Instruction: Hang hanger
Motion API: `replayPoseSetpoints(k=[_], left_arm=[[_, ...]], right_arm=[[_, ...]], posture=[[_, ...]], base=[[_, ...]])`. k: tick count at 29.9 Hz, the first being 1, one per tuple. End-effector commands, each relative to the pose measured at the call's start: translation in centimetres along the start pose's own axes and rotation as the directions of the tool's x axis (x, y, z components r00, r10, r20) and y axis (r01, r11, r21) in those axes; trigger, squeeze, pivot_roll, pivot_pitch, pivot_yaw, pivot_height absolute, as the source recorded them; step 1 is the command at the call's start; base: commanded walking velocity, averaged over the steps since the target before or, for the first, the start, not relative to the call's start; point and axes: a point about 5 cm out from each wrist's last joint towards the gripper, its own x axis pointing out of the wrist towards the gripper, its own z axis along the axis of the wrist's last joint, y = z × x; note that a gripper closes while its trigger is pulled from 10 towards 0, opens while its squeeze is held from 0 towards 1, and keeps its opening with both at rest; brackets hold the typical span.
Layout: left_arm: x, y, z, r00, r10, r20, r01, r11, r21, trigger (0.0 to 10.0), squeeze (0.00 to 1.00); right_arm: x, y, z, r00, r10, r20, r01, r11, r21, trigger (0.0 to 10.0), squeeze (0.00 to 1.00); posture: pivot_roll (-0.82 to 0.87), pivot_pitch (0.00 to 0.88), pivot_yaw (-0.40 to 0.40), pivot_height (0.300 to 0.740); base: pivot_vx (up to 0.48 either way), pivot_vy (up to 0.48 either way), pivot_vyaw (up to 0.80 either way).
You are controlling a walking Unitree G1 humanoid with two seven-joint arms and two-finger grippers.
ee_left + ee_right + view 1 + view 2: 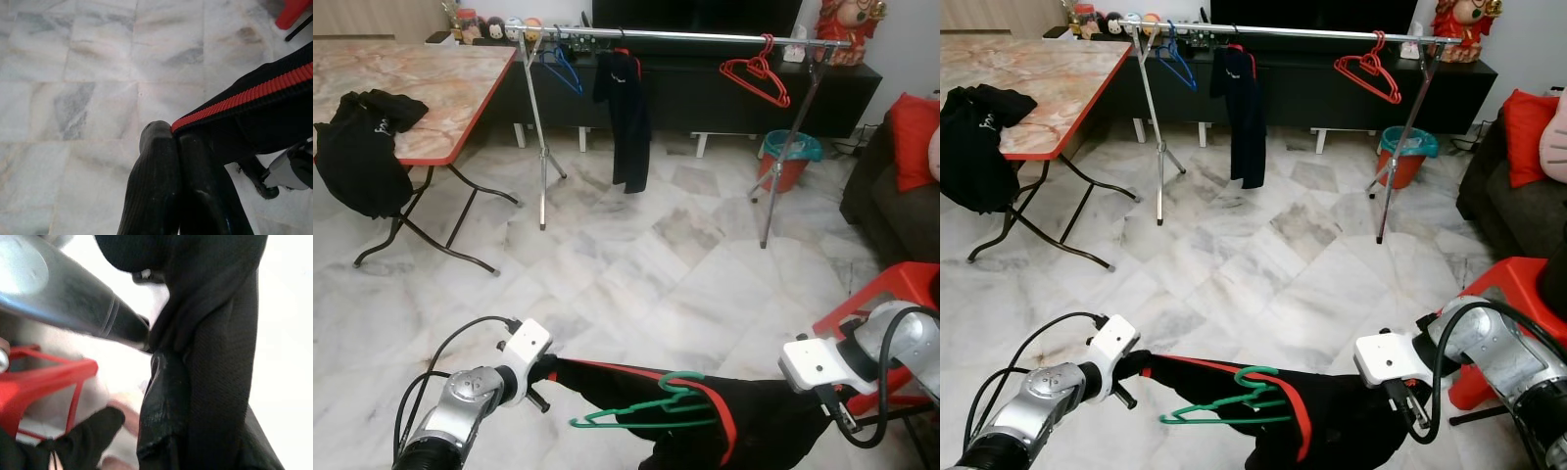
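Note:
A black garment with red trim [764, 421] is stretched low in front of me between my two grippers. A green hanger [646, 409] sits in its neck, hook up and tilted toward my left. My left gripper [171, 134] is shut on the red-trimmed edge at the garment's left end [558, 370]. My right gripper [186, 357] is shut on black cloth at the right end. Far ahead stands a clothes rack with a silver rail [705, 37]. On the rail hang a blue hanger [563, 70], a black garment [626, 108] and red hangers [756, 76].
A folding table [411, 78] with black clothing [362, 147] draped over its edge stands at the left. A red stool [891, 294] is close on my right, with a dark sofa [891, 206] behind it. A teal-lined bin [788, 157] sits by the rack's right leg.

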Motion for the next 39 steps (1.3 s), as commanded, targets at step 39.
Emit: replayPoseSetpoints(k=[39], left_arm=[[-1.0, 1.3, -1.8, 0.993, 0.066, -0.095, -0.067, 0.998, -0.002, 0.0, 0.00]], right_arm=[[-1.3, -1.7, -1.1, 0.977, -0.160, -0.138, 0.163, 0.987, 0.013, 10.0, 0.00]], posture=[[-0.03, 0.000, -0.022, 0.740]], base=[[0.000, 0.000, 0.00]])
